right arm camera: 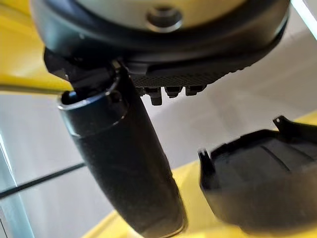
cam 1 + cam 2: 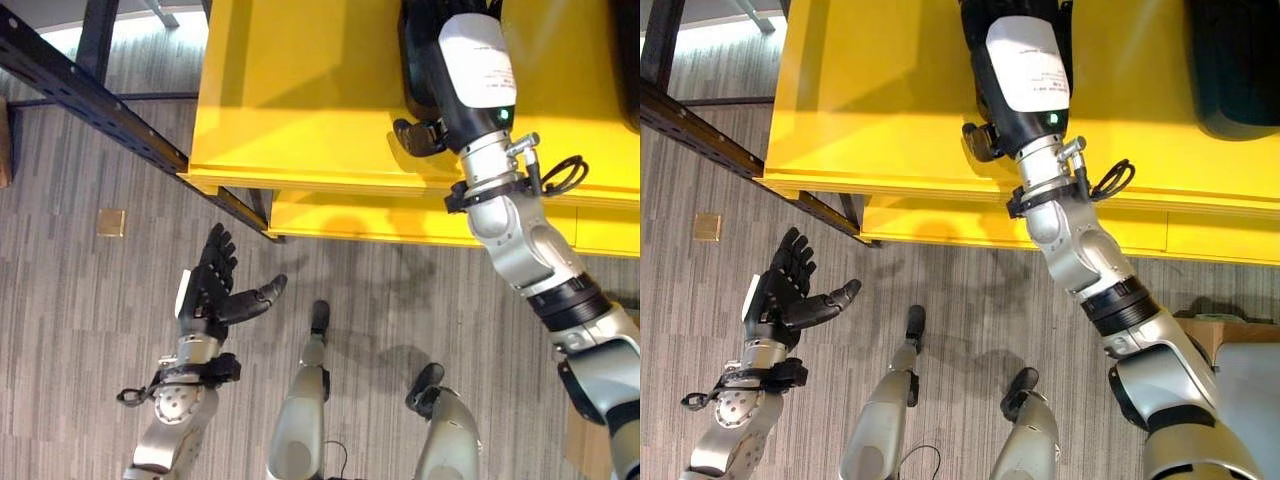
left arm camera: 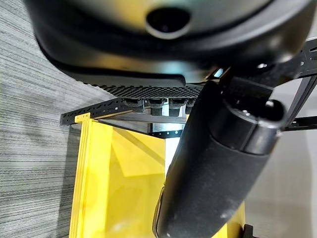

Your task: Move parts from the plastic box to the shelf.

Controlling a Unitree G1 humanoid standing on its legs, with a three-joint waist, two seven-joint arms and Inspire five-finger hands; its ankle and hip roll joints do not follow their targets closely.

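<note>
My right hand [image 2: 470, 70] reaches over the top of the yellow shelf [image 2: 300, 100], back upward, thumb [image 2: 415, 135] sticking out to the side. In the right wrist view its thumb [image 1: 124, 163] and fingers stand straight and hold nothing. A black part [image 1: 257, 183] lies on the yellow surface just past them. The same kind of dark part [image 2: 1230, 60] rests on the shelf to the right of this hand. My left hand [image 2: 210, 290] hangs low over the floor, open and empty, fingers spread.
A lower yellow tier [image 2: 350, 215] juts out under the shelf's front edge. A black perforated rack beam [image 2: 100, 110] runs diagonally at the left. A small brown square [image 2: 110, 222] lies on the grey floor. A cardboard corner [image 2: 1205, 325] shows at the lower right.
</note>
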